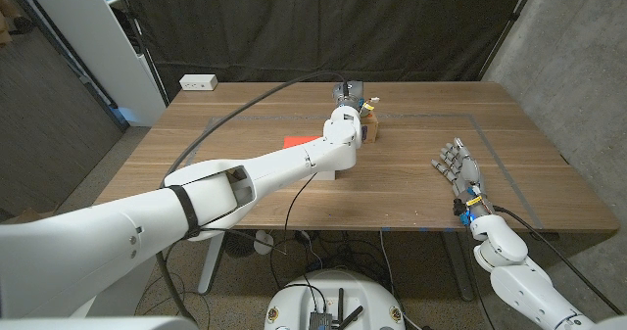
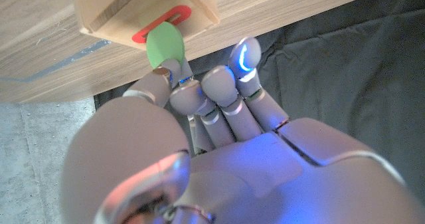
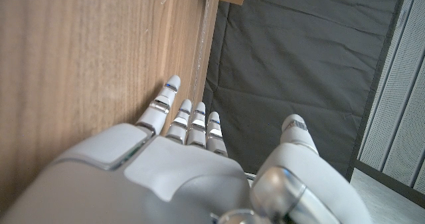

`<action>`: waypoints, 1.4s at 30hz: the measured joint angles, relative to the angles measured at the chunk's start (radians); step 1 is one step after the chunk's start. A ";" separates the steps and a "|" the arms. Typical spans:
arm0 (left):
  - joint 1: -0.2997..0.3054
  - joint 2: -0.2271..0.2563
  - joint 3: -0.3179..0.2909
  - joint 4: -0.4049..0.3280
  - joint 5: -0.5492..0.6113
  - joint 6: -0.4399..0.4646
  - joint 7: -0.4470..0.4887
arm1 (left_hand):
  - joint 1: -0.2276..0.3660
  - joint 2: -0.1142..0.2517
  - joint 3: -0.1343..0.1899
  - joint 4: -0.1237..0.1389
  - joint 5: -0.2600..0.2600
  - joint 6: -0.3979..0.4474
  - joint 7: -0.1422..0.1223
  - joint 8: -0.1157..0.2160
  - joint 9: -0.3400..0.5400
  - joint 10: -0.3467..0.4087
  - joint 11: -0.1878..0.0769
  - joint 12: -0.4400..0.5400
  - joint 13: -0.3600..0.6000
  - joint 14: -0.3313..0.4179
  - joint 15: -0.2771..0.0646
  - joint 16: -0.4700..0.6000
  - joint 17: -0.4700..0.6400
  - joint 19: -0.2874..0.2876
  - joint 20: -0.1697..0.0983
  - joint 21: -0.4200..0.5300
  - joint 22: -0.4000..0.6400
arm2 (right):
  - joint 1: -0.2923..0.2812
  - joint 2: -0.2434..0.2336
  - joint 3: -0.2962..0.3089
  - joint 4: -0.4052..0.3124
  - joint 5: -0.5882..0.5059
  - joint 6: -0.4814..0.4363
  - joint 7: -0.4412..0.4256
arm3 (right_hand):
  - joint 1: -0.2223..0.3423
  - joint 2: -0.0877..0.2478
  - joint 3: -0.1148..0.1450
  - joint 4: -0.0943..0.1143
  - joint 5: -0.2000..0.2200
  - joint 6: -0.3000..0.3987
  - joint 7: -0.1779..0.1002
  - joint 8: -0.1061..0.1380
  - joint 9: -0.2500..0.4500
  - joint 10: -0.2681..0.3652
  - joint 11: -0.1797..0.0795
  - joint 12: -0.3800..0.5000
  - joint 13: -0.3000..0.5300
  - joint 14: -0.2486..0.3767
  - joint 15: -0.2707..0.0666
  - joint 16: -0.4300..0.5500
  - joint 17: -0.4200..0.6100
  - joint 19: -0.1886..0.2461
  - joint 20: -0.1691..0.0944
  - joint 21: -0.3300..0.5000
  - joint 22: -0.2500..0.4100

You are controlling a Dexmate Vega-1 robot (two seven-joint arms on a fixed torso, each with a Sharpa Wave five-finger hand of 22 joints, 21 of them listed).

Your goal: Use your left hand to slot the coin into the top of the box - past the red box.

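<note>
1. The wooden table (image 1: 411, 188) carries a red box (image 1: 296, 142) left of centre.
2. Beyond it, at the far middle, stands the wooden box (image 2: 143, 8).
3. The left hand (image 2: 199, 137) pinches the green coin (image 2: 165, 44) at its fingertips (image 2: 174, 70), the coin's edge touching the red-ringed slot (image 2: 163, 23) in the box's top.
4. The right hand (image 1: 462, 173) stands near the right, fingers apart, holding nothing.

Head view looks down from high over the whole counter (image 1: 245, 164), both arms coming in from the bottom corners, dark curtain (image 1: 323, 26) behind. Left wrist view sits very close behind the left hand (image 2: 219, 151), turned upside down, facing the wooden box (image 2: 146, 8) and green coin (image 2: 165, 46). Right wrist view looks along the right hand (image 3: 186, 164), counter standing sideways. All three views share the box and curtain.
</note>
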 measured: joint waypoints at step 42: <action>0.011 -0.005 0.009 0.045 -0.004 -0.039 -0.008 | -0.010 -0.010 -0.004 -0.004 0.000 0.001 -0.001 -0.012 -0.004 -0.003 -0.003 -0.008 0.006 0.000 0.000 -0.009 0.003 0.000 0.000 0.000 -0.021 | -0.019 -0.006 0.002 -0.022 -0.003 -0.012 -0.013 | 0.000 0.000 0.000 0.000 0.000 0.000 0.000 0.000 0.000 0.000 0.000 0.000 0.000 0.000 0.000 0.000 0.000 0.000 0.000 0.000 0.000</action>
